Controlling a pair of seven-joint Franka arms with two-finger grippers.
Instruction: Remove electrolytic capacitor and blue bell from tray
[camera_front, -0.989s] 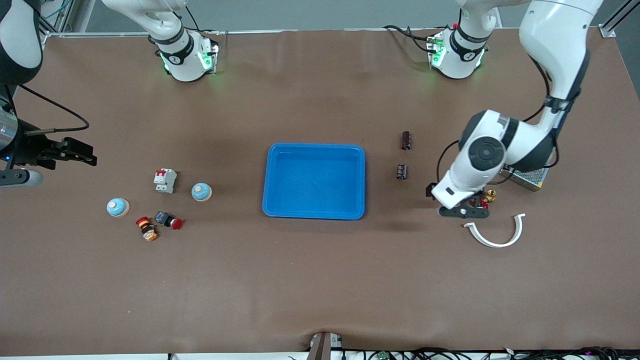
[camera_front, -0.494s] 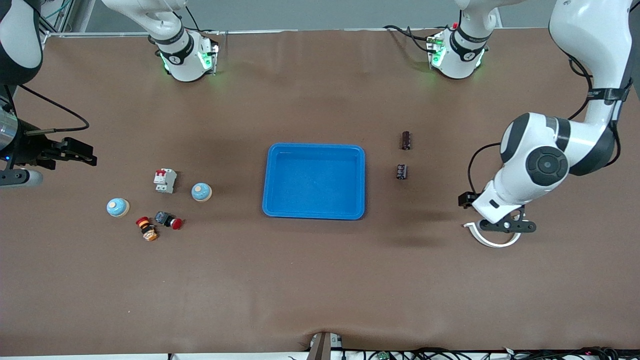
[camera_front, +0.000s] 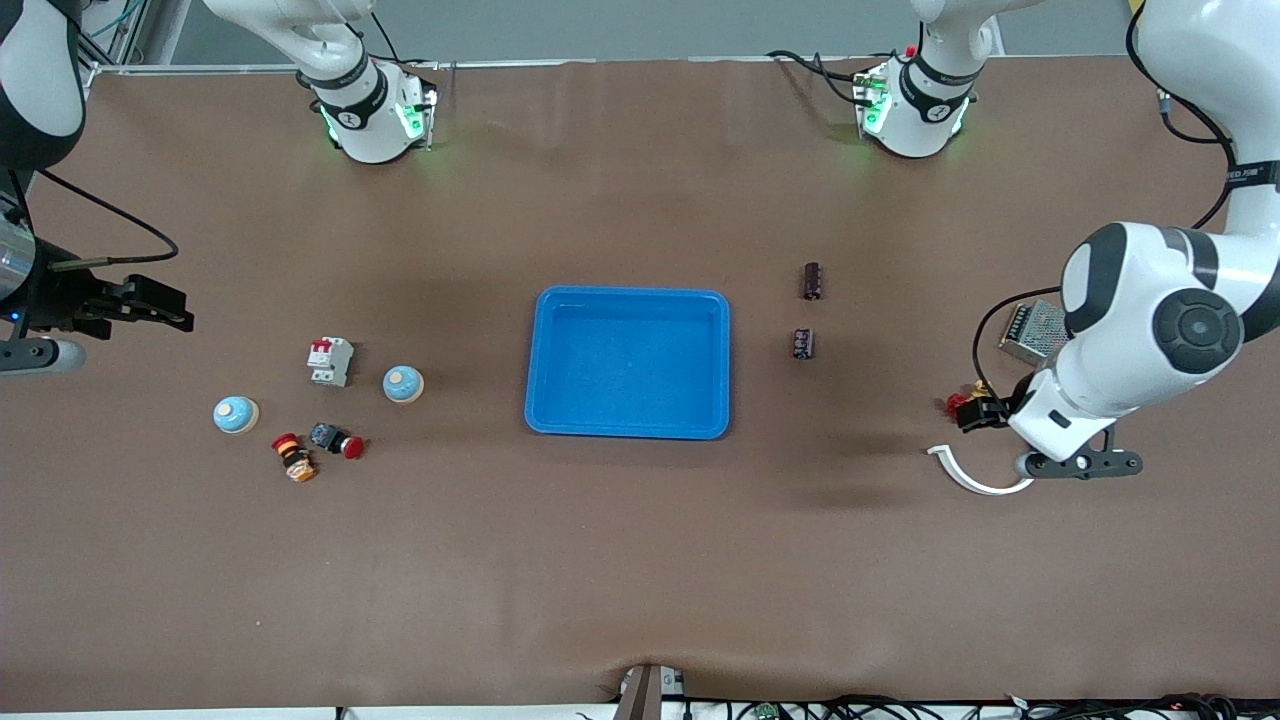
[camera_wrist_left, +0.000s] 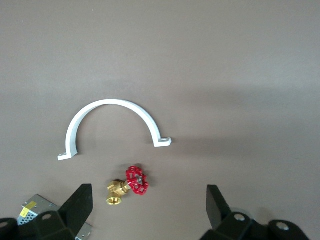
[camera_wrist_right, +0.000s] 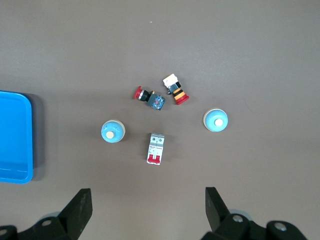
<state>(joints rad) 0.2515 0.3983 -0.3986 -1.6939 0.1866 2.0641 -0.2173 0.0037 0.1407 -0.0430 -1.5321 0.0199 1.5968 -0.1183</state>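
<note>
Two dark cylindrical capacitors (camera_front: 813, 281) (camera_front: 803, 344) lie between the blue tray (camera_front: 628, 300) and the left arm's end of the table. Two light-blue dome bells (camera_front: 403, 384) (camera_front: 236, 414) sit toward the right arm's end; the right wrist view shows both bells (camera_wrist_right: 113, 131) (camera_wrist_right: 216, 120). My left gripper (camera_front: 1082, 466) hangs open and empty over the table beside a white curved clamp (camera_wrist_left: 112, 125), well away from the capacitors. My right gripper (camera_front: 170, 307) waits open and empty at the right arm's end, high above the bells. Its own view shows the open right gripper (camera_wrist_right: 149, 210).
A brass valve with a red handle (camera_wrist_left: 127, 185) and a metal box (camera_front: 1030, 330) lie by the clamp. Near the bells lie a white breaker (camera_front: 330, 361) and two push buttons (camera_front: 337, 440) (camera_front: 293, 457). The tray holds nothing.
The left arm has swung toward its own end of the table, away from the capacitors, uncovering the valve and metal box. Its gripper stayed open. The right arm has not moved.
</note>
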